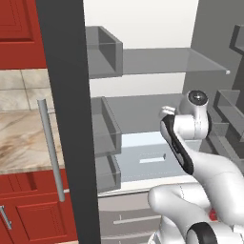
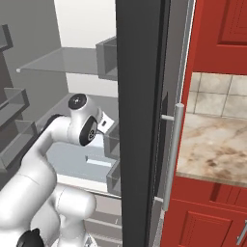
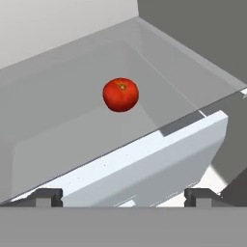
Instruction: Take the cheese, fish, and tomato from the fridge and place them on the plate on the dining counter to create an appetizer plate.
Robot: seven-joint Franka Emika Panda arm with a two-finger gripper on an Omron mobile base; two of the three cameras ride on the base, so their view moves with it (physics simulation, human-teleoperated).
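Observation:
The fridge [image 1: 66, 119] stands open, its dark door edge and silver bar handle [image 1: 51, 150] to the left of my arm. In the hand view the tomato [image 3: 120, 94], a round glossy red ball, rests on a glass shelf [image 3: 58, 120] inside the pale grey interior. My gripper [image 3: 124, 197] is open, its two dark fingertips [image 3: 48, 195] wide apart and well short of the tomato, with nothing between them. A pale drawer front [image 3: 144, 169] lies between the gripper and the tomato's shelf. The cheese, fish, plate and dining counter are out of view.
Grey door bins [image 1: 105, 128] line the left door, and more bins [image 1: 228, 114] sit on the right side. An upper glass shelf [image 1: 162, 59] spans the interior above my arm. Red cabinets [image 1: 28, 209] and a marbled counter [image 1: 19, 138] flank the fridge.

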